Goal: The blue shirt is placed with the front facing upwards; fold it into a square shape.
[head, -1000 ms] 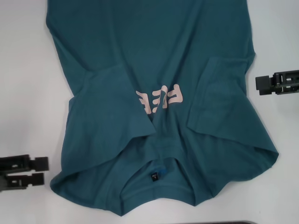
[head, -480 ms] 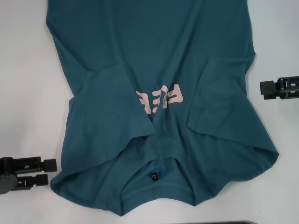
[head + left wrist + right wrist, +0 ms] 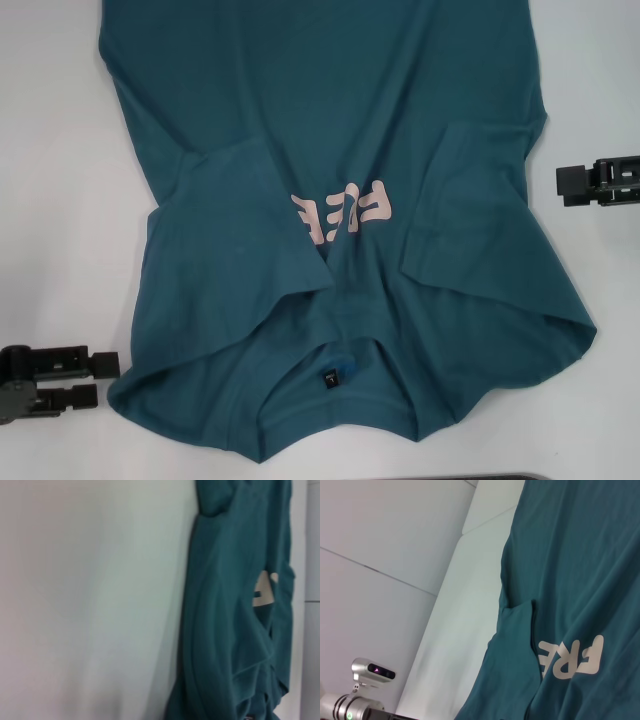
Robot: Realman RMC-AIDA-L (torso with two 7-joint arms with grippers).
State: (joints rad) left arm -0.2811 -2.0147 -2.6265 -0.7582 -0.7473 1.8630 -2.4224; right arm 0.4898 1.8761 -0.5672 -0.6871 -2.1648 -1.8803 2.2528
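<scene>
Both black hands sit on the white table (image 3: 60, 150) in the head view: the left hand (image 3: 100, 378), fingers apart and empty, has crept up to the large dark teal-blue cotton shirt (image 3: 330, 130) at its shoulder edge, while the right hand (image 3: 563, 185), whose grip I cannot tell, has backed slightly away. Left wrist view shows that shirt edge (image 3: 195, 630) close by, suggesting a grasp comes next. Right wrist view shows the folded-in sleeve (image 3: 517, 630) beside the pale pink lettering (image 3: 570, 657).

Left pincer (image 3: 105, 378) crept nearer blue shirt (image 3: 340, 150) shoulder; right pincer (image 3: 566, 184) drew slightly outward.
</scene>
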